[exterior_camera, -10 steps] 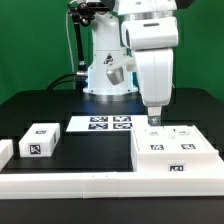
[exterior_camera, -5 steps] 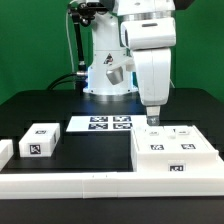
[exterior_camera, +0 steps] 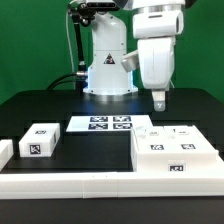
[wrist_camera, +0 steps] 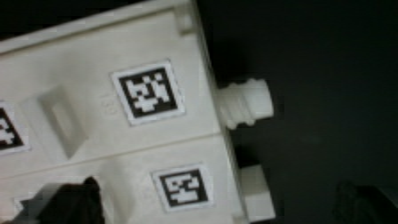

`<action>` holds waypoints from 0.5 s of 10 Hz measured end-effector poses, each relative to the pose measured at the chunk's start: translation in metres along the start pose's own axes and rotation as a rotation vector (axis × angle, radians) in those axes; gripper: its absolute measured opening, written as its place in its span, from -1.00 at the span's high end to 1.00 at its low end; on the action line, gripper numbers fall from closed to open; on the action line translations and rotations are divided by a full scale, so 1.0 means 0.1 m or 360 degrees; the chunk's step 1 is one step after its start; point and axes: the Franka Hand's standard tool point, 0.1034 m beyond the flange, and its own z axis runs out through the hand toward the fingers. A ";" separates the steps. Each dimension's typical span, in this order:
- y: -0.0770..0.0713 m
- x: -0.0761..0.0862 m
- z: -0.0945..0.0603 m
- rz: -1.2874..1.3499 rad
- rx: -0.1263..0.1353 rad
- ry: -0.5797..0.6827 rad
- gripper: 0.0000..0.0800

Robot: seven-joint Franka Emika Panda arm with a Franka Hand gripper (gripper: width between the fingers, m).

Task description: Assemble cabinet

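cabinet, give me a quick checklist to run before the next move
1. The tool is clear of the cabinet: ok, it hangs above the box, apart from it.
2. Nothing carried in the tool: ok, no part shows between its fingers.
3. Jaws open or shut: open.
4. Access to the small tagged block: ok, it sits alone, at the exterior view's left of the marker board.
5. The cabinet's side peg is unobstructed: ok in the wrist view.

You see a white cabinet [exterior_camera: 176, 157] bearing black-and-white square tags [exterior_camera: 156, 148], and the tabletop [exterior_camera: 40, 105] is black. The small block [exterior_camera: 40, 141] is white too, tagged alike; the white marker board [exterior_camera: 108, 123] shows the same patterned squares.
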 end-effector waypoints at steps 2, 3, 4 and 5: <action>-0.01 -0.01 0.01 0.0097 0.0004 0.0002 -0.62; -0.01 0.00 0.01 0.0241 0.0006 0.0003 -0.62; -0.01 0.01 0.01 0.0342 0.0002 0.0006 -0.62; -0.01 0.03 0.00 0.0598 -0.0026 0.0031 -0.62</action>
